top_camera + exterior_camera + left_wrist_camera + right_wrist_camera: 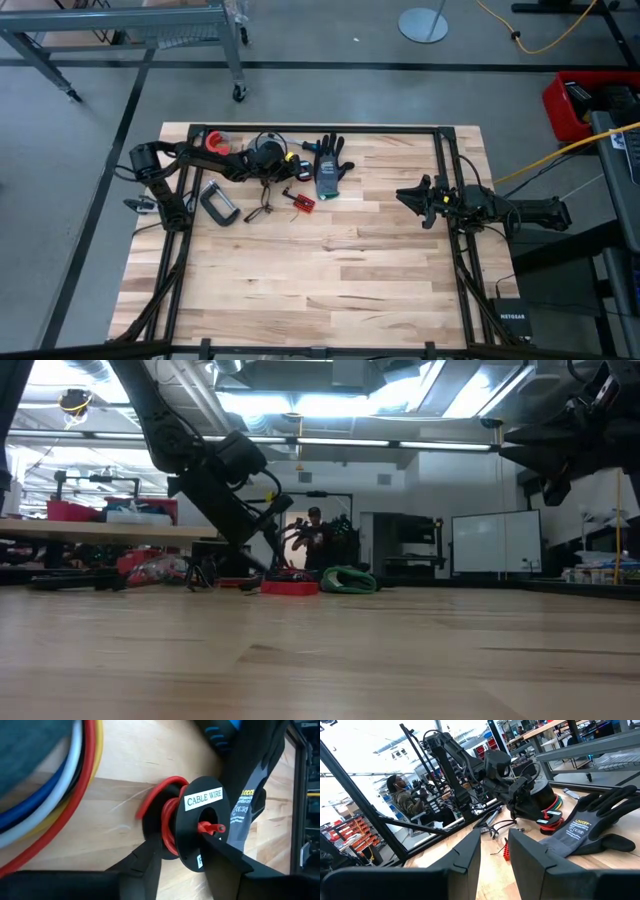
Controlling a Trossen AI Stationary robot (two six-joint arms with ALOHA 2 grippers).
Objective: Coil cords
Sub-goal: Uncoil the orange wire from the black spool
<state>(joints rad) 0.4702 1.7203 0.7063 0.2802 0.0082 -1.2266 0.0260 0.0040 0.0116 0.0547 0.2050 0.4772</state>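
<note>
Two dark fingers (150, 865) of the left gripper (182, 862) straddle a small black spool (197, 827) labelled "CABLE WIRE", wound with red wire; whether they press on it I cannot tell. The spool lies on the wooden table (330, 270), just beside the grey glove (330, 170). On the spool's other side from the glove lie the cords (265, 205), thin dark leads loose on the table, with the small red connector piece (302, 202) between them and the glove. Farther from the spool, past the cords, stands a grey C-clamp (215, 205). Well apart from the spool, the right gripper (418, 200) hangs above the table's right side, fingers slightly parted around nothing.
</note>
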